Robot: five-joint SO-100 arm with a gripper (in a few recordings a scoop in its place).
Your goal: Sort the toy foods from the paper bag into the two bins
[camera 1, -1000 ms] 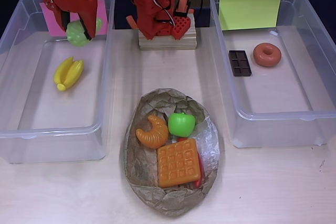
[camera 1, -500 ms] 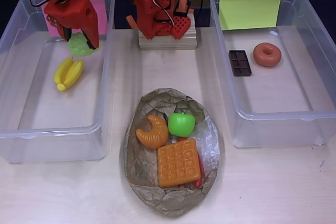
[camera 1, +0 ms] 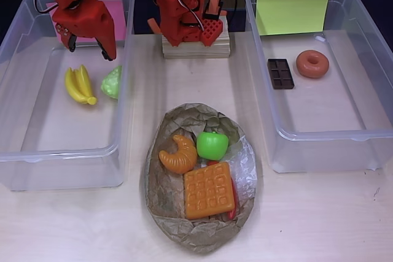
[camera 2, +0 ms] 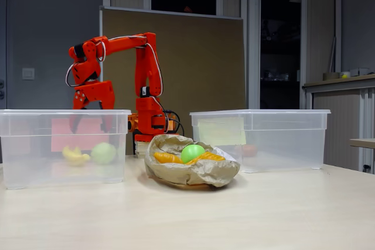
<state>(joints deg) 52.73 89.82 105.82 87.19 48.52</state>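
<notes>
Overhead view: gripper (camera 1: pixel 89 47) poised over the far end of the pink-labelled bin (camera 1: pixel 18 145), jaws spread and holding nothing. Grapes (camera 1: pixel 112 82) lying on the bin floor against its right wall, just beside the bananas (camera 1: pixel 80 85). At the table's middle near the front edge, paper bag (camera 1: pixel 161 204) carrying croissant (camera 1: pixel 178 154), green apple (camera 1: pixel 212 145), waffle (camera 1: pixel 209 190), and a sliver of red chili (camera 1: pixel 233 211) peeking from under the waffle's right side. In the yellow-green-labelled bin (camera 1: pixel 374 133), chocolate bar (camera 1: pixel 280 73) and donut (camera 1: pixel 312 64) near the far end. Likely next: a reach from the left bin toward the bag, which lies to the right of and nearer the front edge than the jaws; croissant on the bag's side closest to them, its curve running roughly left-right; apple just beside it. Fixed view: gripper (camera 2: pixel 91 122) hanging inside the left bin (camera 2: pixel 35 177), above the fruit; bag (camera 2: pixel 202 174) between the two bins, apple (camera 2: pixel 191 153) sitting highest in it.
</notes>
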